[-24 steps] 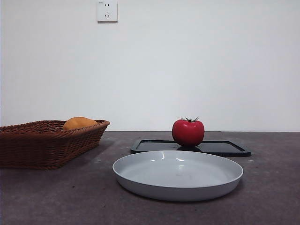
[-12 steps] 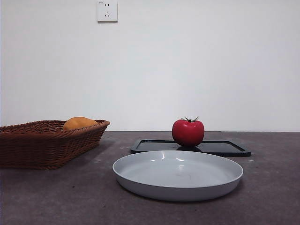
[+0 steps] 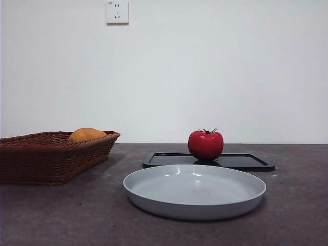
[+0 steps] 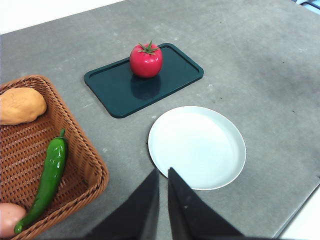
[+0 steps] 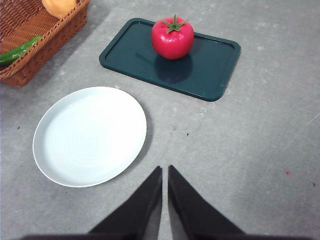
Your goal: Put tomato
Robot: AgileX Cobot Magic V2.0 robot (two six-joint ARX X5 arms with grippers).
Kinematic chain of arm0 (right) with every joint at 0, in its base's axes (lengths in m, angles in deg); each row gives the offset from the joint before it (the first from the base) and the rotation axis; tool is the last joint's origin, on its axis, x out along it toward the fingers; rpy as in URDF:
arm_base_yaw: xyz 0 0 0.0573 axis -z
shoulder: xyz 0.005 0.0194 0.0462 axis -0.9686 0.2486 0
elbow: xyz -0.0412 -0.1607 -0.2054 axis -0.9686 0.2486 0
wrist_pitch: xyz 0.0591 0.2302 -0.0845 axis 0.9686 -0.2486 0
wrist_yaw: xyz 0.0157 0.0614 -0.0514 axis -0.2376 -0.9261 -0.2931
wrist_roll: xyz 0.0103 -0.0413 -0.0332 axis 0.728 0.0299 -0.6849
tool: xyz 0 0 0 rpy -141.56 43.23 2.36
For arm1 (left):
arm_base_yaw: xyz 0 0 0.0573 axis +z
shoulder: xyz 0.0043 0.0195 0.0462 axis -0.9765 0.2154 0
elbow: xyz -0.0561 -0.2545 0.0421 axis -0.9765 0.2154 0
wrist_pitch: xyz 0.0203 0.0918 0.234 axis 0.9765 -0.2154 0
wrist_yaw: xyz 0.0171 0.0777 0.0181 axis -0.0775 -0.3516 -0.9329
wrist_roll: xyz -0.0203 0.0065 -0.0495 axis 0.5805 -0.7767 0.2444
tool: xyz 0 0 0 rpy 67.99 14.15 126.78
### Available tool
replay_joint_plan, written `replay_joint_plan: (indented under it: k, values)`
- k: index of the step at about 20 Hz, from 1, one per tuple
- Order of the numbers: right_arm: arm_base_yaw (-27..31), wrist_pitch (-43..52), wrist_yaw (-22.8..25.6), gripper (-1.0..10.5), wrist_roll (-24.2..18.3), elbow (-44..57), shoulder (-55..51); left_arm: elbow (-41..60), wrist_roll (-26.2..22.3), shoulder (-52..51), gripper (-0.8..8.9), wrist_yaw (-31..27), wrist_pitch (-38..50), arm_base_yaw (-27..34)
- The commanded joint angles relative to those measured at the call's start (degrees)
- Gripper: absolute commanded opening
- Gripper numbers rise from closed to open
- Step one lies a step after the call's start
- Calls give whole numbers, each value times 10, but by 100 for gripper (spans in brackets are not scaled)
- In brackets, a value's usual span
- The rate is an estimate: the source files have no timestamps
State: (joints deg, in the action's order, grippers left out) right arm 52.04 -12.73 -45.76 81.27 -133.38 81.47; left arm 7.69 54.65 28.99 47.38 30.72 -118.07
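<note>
The glossy red tomato [image 3: 205,144] [image 4: 146,60] [image 5: 172,38] with a green stem stands upright on a dark green tray [image 3: 246,162] [image 4: 115,87] [image 5: 210,65]. In front of the tray lies a white plate [image 3: 194,191] [image 4: 196,147] [image 5: 90,135] with nothing on it. My left gripper [image 4: 163,175] is shut and hovers high above the table near the plate's edge. My right gripper [image 5: 165,172] is shut too, high over bare table beside the plate. Neither gripper shows in the front view.
A brown wicker basket [image 3: 36,159] [image 4: 80,165] [image 5: 35,30] stands at the left with an orange-yellow fruit [image 3: 86,135] [image 4: 21,105] and a green pepper [image 4: 47,175] [image 5: 17,51] in it. A wall socket [image 3: 117,12] is on the white wall behind.
</note>
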Motion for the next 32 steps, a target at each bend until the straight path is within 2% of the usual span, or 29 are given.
replay_joint_plan:
  k: [1, 3, 8, 11, 14, 21, 27, 32]
  values:
    - [-3, 6, 0, 10, 0, -3, 1, -4, 1, 3, 24, 0, 8, 7]
    - [-3, 6, 0, 10, 0, -3, 1, 24, -5, -5, 24, 1, 28, 42]
    - [-3, 6, 0, 10, 0, -3, 1, 243, -14, -80, 24, 0, 310, 191]
    - [-3, 6, 0, 10, 0, -3, 1, 355, -15, -150, 24, 0, 387, 263]
    - [-3, 6, 0, 10, 0, -3, 1, 449, -1, -218, 24, -1, 448, 302]
    - [-3, 6, 0, 10, 0, -3, 1, 543, 43, -331, 24, -6, 441, 372]
    - [-3, 7, 0, 10, 0, -3, 1, 552, 42, -376, 24, -6, 341, 398]
    - [-3, 10, 0, 10, 0, -3, 1, 552, 24, -380, 24, -6, 336, 411]
